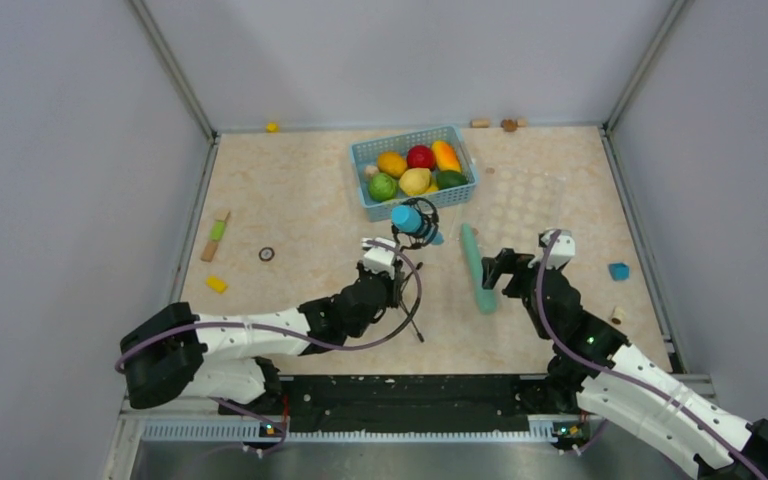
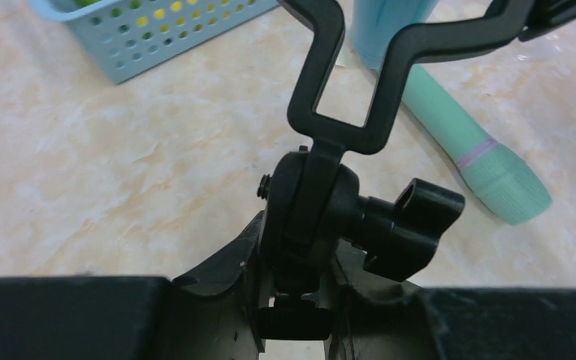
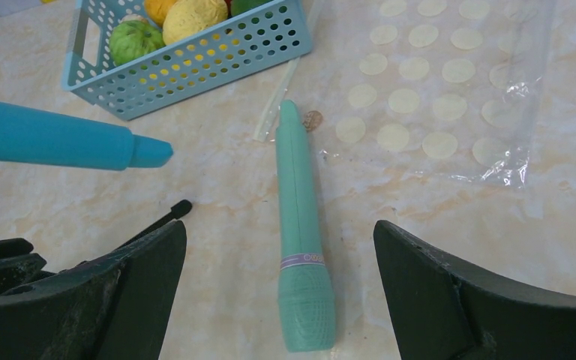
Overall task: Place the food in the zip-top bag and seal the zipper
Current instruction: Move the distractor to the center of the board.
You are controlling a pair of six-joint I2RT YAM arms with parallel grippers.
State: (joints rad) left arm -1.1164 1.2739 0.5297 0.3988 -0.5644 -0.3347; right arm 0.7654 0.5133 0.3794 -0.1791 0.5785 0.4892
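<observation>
Food (image 1: 415,171) lies heaped in the light-blue basket (image 1: 422,203) at 12 o'clock on the table (image 1: 290,200). There are an orange piece, a red one and an orange-yellow one along the far side, and a light green, a yellow and a dark green one along the near side.

At about 4 o'clock from the basket, just beside it, the zip-top bag (image 1: 528,200) lies flat, clear, with pale round spots across it. A thin clear strip at its basket-side edge looks like the zipper (image 3: 274,112); I cannot tell whether it is pressed closed.

The right pincer (image 3: 279,229) hangs well above the table at about 7 o'clock from the bag. Its fingers are spread wide and grip nothing. The teal stick (image 3: 300,247) lies on the table below and ahead of them, touching neither. From this pincer the food is at 11 o'clock, well apart.

The left pincer (image 2: 294,298) is clamped on the stem of a black stand (image 2: 322,187). The stand's clip carries a blue cylinder (image 1: 410,218), which hovers just near of the basket. From this pincer the food is at 12 to 1 o'clock.
</observation>
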